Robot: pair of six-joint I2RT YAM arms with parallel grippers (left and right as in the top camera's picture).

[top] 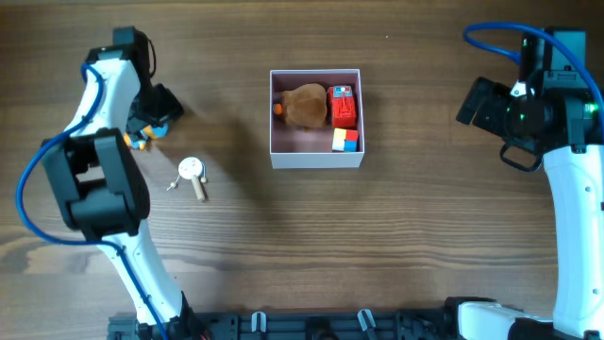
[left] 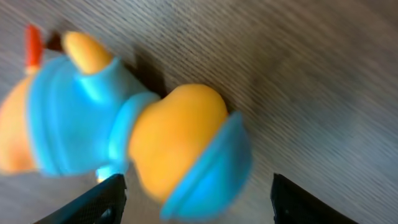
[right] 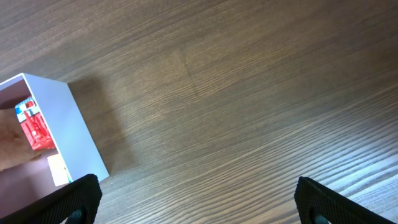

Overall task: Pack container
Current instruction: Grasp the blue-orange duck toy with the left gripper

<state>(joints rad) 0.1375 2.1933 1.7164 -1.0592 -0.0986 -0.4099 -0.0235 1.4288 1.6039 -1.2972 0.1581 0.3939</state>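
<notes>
The container (top: 316, 159) is a square white box with a pale pink inside, at the table's middle back. It holds a brown plush toy (top: 305, 105), a red toy (top: 343, 106) and a small coloured cube (top: 345, 140). Its corner shows in the right wrist view (right: 68, 118). My left gripper (top: 154, 115) is open at the far left, its fingers either side of an orange and blue toy figure (left: 143, 137) lying on the table, mostly hidden in the overhead view. My right gripper (top: 477, 102) is open and empty, right of the container.
A small white round toy with a wooden handle (top: 193, 174) lies on the table below the left gripper. Bare wooden table lies between the container and the right arm.
</notes>
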